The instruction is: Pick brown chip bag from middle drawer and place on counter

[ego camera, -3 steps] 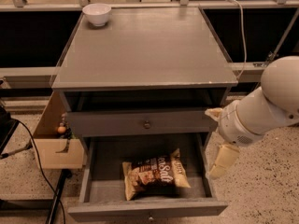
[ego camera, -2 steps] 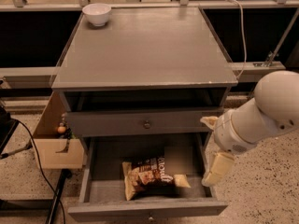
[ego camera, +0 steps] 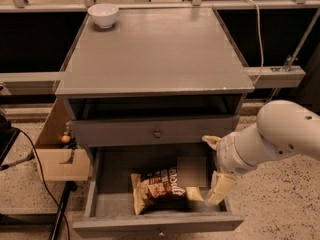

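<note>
The middle drawer, the lowest one, stands pulled out. The brown chip bag lies flat inside it, slightly right of centre, its dark face with white lettering turned upward. The gripper hangs at the drawer's right side, reaching down inside it just beside the bag's pale right end; whether they touch cannot be told. The bulky white arm comes in from the right. Above, a closed drawer front carries a round knob. On the worktop a white bowl sits at the far left corner. A wooden box stands on the speckled floor, left of the drawers.
</note>
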Controlling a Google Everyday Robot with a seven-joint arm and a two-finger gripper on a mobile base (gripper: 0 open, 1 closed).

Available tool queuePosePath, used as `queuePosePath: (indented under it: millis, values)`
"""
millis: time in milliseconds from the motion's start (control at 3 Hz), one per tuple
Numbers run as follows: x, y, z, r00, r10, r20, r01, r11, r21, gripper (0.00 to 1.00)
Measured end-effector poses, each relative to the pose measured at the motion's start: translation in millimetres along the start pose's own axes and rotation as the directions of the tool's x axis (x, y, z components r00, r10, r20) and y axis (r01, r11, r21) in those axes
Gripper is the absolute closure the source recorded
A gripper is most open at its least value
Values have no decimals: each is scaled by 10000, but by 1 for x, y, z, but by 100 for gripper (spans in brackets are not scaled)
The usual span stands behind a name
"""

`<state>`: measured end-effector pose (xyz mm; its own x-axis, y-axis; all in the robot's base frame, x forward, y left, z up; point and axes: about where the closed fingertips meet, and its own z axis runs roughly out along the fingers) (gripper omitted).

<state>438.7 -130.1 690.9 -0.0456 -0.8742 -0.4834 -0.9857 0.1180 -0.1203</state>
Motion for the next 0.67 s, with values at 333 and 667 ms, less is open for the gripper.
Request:
queuePosePath:
  millis: [333,667]
  values:
    - [1,-5,37,9979,-607,236,605,9981,81,0]
    - [4,-11,72,9929,-1190,49,1189,9929,101,0]
